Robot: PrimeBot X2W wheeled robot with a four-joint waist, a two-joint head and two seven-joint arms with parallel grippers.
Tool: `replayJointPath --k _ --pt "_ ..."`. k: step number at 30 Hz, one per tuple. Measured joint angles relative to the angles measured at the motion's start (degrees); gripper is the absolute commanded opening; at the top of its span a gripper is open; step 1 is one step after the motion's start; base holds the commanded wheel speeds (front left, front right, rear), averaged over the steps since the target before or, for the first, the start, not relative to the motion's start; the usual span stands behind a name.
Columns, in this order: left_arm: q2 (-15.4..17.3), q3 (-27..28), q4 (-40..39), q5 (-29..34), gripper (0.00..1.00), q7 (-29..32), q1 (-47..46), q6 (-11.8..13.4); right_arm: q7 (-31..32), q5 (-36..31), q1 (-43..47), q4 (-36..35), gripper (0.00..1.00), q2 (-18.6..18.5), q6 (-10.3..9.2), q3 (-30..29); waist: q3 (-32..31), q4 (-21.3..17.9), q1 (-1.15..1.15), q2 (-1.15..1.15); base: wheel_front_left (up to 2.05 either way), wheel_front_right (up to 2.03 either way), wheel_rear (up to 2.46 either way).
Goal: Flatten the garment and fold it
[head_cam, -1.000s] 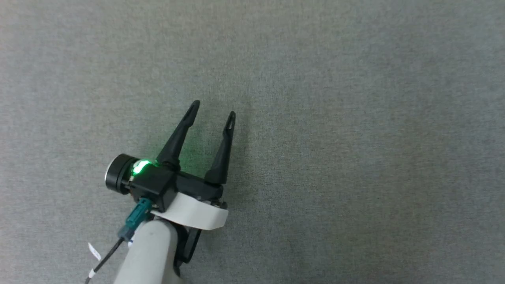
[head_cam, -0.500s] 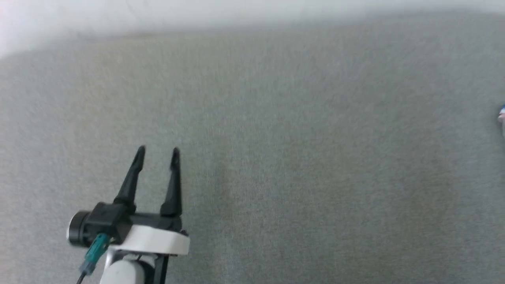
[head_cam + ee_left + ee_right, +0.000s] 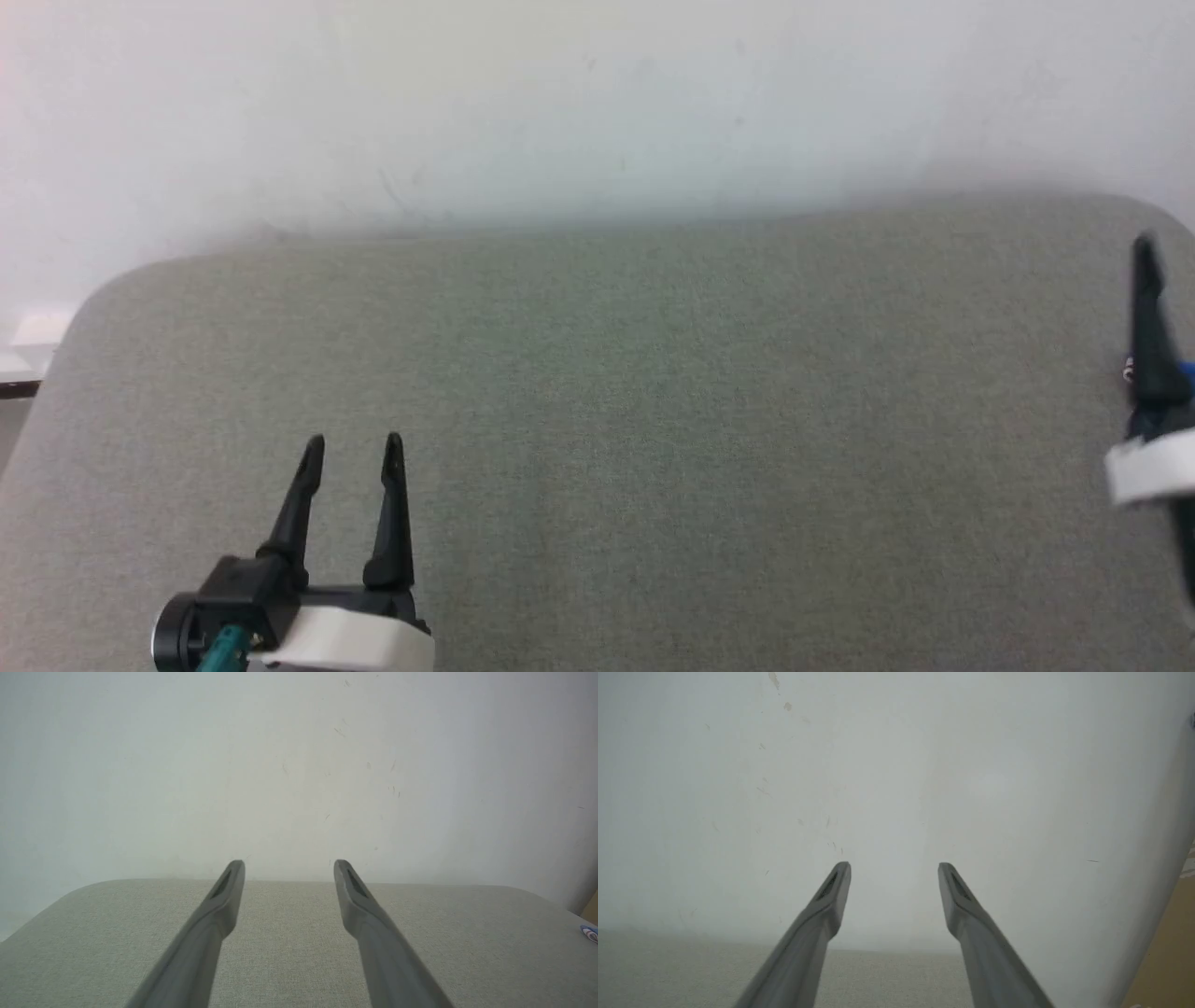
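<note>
Left end effector [image 3: 353,448] spread, right end effector [image 3: 894,868] spread; grey cushion [image 3: 653,373] far edge by wall [image 3: 597,112].

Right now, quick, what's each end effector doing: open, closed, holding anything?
Left end effector: open, holding nothing.
Right end effector: open, holding nothing.
</note>
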Motion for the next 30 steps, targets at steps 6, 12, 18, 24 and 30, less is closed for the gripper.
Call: replayJointPath --k 6,12,18,24,30 --pt "0.0 -0.4 1.8 0.1 1.0 0.0 2.1 0.5 -0.5 -0.3 11.3 -3.7 1.0 8.2 -0.01 0.6 -2.5 2.0 0.01 0.0 0.0 0.0 0.0" --pt "0.0 -0.6 3.2 0.8 1.0 0.0 4.0 0.5 -3.1 -1.6 17.5 -2.0 1.0 12.0 -0.01 2.3 -3.8 3.4 0.01 0.0 0.0 0.0 0.0" --pt "0.0 -0.8 3.5 1.6 1.0 0.0 4.8 1.0 -4.5 -3.0 19.8 -0.2 1.0 13.4 -0.02 3.3 -4.3 4.0 0.02 0.0 0.0 0.0 0.0" --pt "0.0 -0.9 4.1 2.1 1.0 0.0 5.3 1.3 -4.6 -3.3 19.8 0.6 1.0 13.7 -0.01 4.0 -4.7 4.4 0.02 0.0 0.0 0.0 0.0" --pt "0.0 -0.9 4.1 2.1 0.0 0.1 5.3 1.4 -4.5 -3.3 19.7 0.7 0.0 13.7 -0.01 3.8 -4.8 4.5 0.02 0.0 0.0 0.0 0.0"
